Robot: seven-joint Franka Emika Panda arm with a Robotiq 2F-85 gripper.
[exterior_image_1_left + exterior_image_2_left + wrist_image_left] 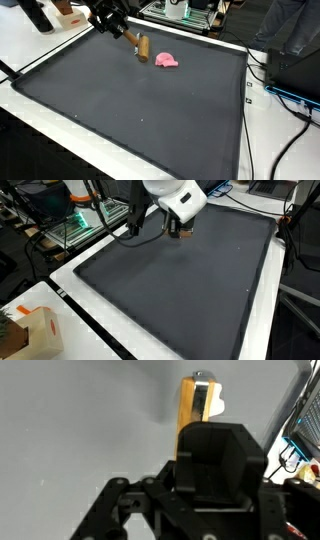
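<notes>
Here the wooden tool point(139, 46) juts from the clamped gripper point(123, 34).

Worktop point(45, 45): white, under a dark grey mat point(130, 110) | on mat: small pink object point(167, 61) near one edge | worktop corner: cardboard box point(35, 330)

Robotics lab: a white bench point(35, 45) topped with a broad dark mat point(140, 110) stands amid working clutter, a robot arm's end effector point(127, 36) hanging over its far end. In an exterior view, black and blue cables point(285, 95) trail off the bench edge beside dark equipment point(295, 60). In an exterior view, a green-lit open frame of hardware point(72, 225) sits alongside, and a cardboard box point(35, 330) rests at the bench corner
</notes>
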